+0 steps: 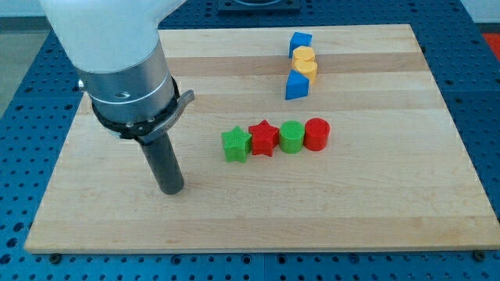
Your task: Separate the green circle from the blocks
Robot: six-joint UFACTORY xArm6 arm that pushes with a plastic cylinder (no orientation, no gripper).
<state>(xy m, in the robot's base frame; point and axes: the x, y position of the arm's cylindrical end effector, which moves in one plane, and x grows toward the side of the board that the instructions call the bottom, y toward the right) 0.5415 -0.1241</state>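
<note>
Wooden board [375, 218] on a blue perforated bench. My tip [172, 190] is a bare rod, nothing to spread or pinch, touching no block. Well off to the tip's right and slightly toward the view's top runs a tight row: green star [235, 145] nearest, red star [264, 138], green circle [291, 136], red cylinder [316, 133]. Farther toward the view's top-right: blue block [300, 41], yellow block [305, 61], blue triangular block [296, 84], stacked in a column.

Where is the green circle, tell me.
The green circle sits right of the view's centre, third in a row, squeezed between the red star and the red circle.
</note>
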